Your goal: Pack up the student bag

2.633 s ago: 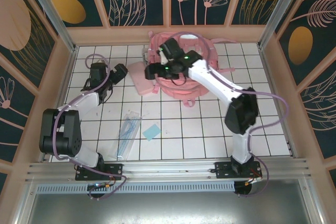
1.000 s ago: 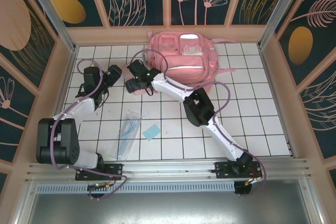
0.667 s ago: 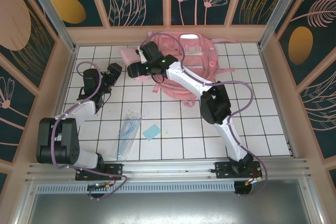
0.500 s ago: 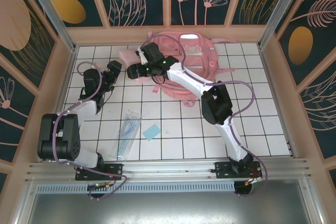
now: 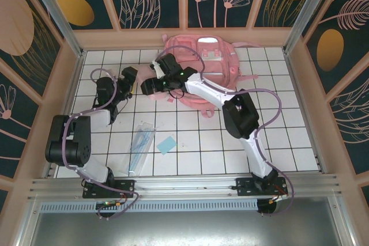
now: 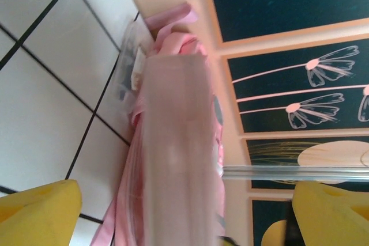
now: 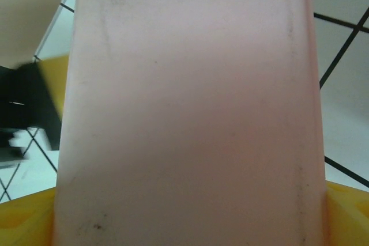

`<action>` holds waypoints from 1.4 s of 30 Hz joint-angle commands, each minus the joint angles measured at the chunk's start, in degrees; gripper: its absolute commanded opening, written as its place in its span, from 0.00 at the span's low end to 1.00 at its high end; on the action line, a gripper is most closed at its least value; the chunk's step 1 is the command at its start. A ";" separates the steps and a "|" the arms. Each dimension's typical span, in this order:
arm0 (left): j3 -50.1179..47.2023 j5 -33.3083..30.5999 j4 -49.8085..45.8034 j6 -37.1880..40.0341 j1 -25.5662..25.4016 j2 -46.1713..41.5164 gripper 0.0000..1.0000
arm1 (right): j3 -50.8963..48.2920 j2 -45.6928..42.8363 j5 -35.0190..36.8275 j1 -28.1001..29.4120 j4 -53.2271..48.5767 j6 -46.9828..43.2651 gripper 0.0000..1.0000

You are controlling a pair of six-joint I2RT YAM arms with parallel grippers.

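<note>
Right hand (image 7: pixel 187 216) is clamped on the flat pink case (image 7: pixel 190 108), one yellow finger on each long edge, so the case sticks straight out past the wrist. From above, that arm is stretched across the student bag (image 5: pixel 210 67) and the hand sits just off the bag's left side.

The left hand (image 6: pixel 184 214) is right next to it with its fingers spread wide. Its camera sees the case edge-on, standing in the gap between them, a bit blurred. My guess is that's why it's held like this: thin side first, for a hand-off or regrip. Can't tell if the left fingers touch it yet.

The bag lies flat at the far middle of the surface (image 5: pixel 288 142), glossy pockets up. A clear packet (image 5: pixel 141 145) and a blue square (image 5: pixel 166 144) sit near the front, well apart from all this.

Half a second back, the case was flat-face-up to the overhead camera, further toward the back wall. Now the right hand has come nearer and the left has edged in.
</note>
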 commanded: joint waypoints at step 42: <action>5.37 -14.19 29.28 -16.29 -12.33 9.37 0.13 | -46.48 -33.29 -12.34 -9.47 42.67 37.92 0.99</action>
